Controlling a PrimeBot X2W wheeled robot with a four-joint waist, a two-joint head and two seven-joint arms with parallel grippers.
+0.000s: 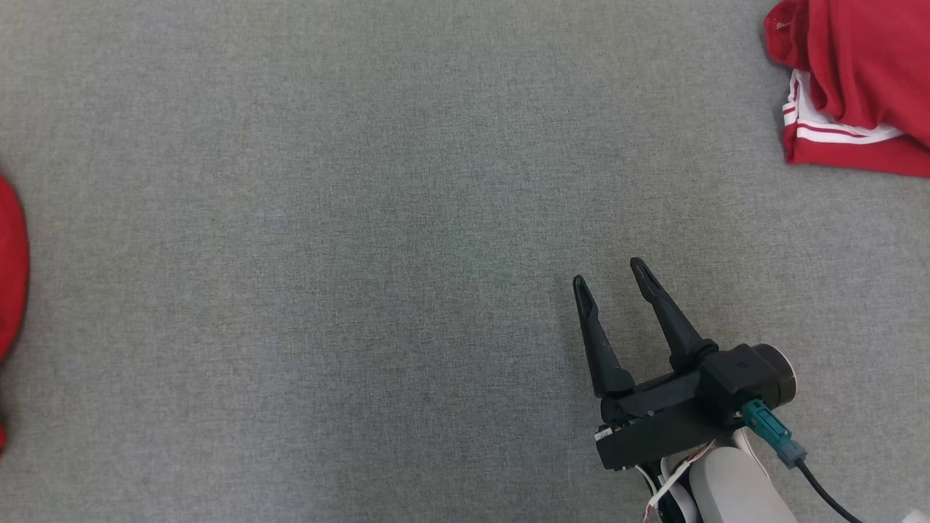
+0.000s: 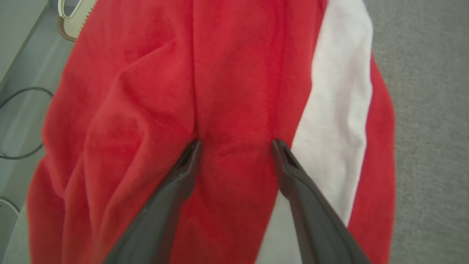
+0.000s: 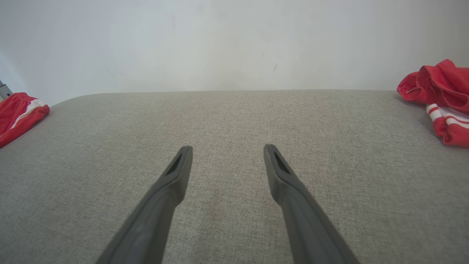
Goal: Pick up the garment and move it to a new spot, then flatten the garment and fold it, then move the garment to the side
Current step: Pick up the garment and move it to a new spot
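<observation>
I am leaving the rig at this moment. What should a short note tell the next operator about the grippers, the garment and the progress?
Left gripper: jaws open, tips against the red garment with the white band, at the left edge of the grey surface; nothing grasped yet.
Right gripper: jaws open, empty, over bare surface.
A second red garment lies crumpled at the far right.
Done: no step complete.
Left: grasp, move, flatten, fold, set aside.
</observation>
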